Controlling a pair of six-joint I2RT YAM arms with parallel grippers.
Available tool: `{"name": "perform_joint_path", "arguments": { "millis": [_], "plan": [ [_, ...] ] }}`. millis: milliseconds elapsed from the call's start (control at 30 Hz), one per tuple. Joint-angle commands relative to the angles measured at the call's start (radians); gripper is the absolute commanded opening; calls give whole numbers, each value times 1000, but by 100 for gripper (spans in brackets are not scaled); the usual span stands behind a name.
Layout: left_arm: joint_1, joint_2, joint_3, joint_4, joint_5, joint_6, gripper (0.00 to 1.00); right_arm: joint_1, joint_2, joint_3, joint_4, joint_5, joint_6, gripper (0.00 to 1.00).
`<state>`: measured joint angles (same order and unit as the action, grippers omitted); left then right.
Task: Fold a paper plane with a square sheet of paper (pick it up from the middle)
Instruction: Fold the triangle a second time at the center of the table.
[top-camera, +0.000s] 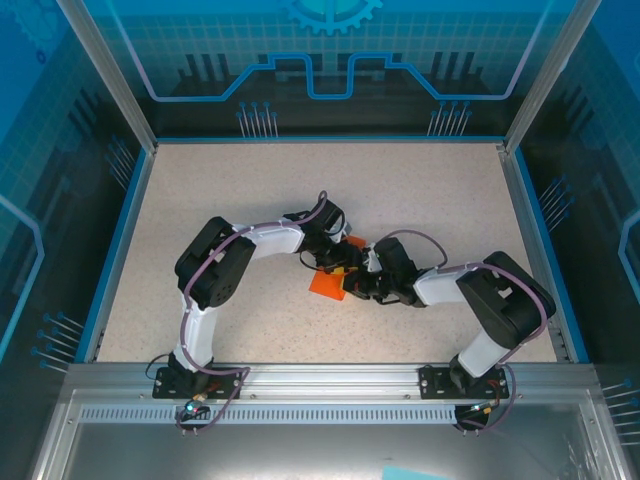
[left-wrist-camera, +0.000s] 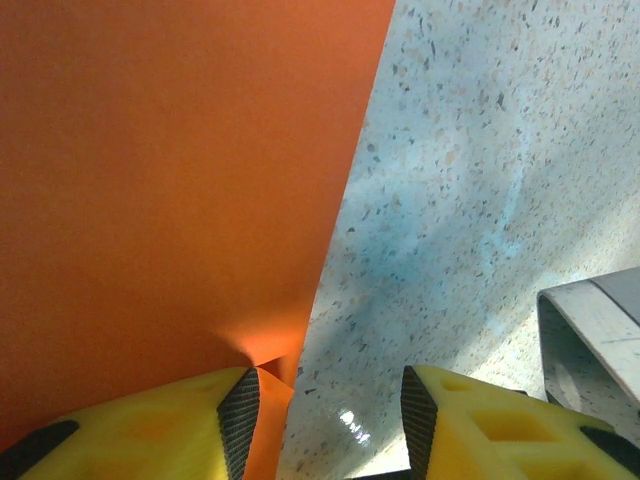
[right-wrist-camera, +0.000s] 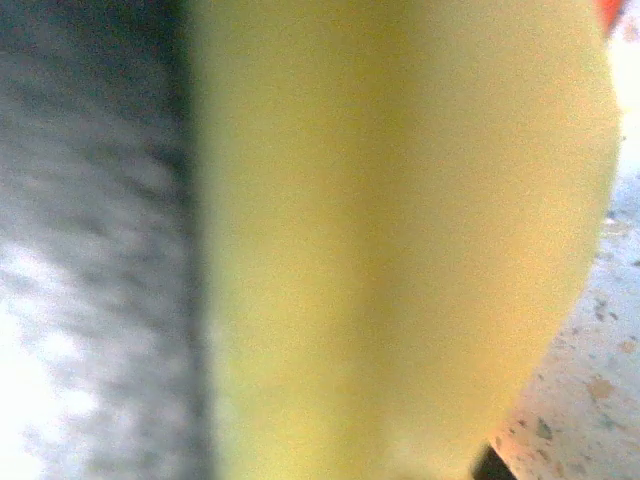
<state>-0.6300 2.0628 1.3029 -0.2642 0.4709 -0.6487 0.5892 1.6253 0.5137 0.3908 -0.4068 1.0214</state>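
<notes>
Currently my left end effector (left-wrist-camera: 330, 405) sits half-open, empty, beside the paper plane (left-wrist-camera: 170, 180) (arms (top-camera: 215, 265) crowd over it); right end effector (top-camera: 361, 282) closed.

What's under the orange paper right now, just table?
Speckled table runs bare up to the edge of the paper, so likely only table. The sheet itself covers whatever lies beneath it, so that cannot be confirmed.
</notes>
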Motion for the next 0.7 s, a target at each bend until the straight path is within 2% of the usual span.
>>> {"name": "perform_joint_path", "arguments": {
  "millis": [0, 300, 500, 667],
  "plan": [
    [3, 66, -39, -33, -36, 17, 48, 44, -9, -26, -63, -29, -4, 2],
    [4, 69, -24, -23, -10, 20, 48, 52, -44, -31, -143, 11, -46, 3],
    [4, 71, -26, -12, 16, 20, 48, 55, -22, -38, -127, 5, -51, 3],
    [4, 73, -31, 3, 30, 11, 48, 53, -89, -48, -136, 16, -63, 3]
  ]
}}
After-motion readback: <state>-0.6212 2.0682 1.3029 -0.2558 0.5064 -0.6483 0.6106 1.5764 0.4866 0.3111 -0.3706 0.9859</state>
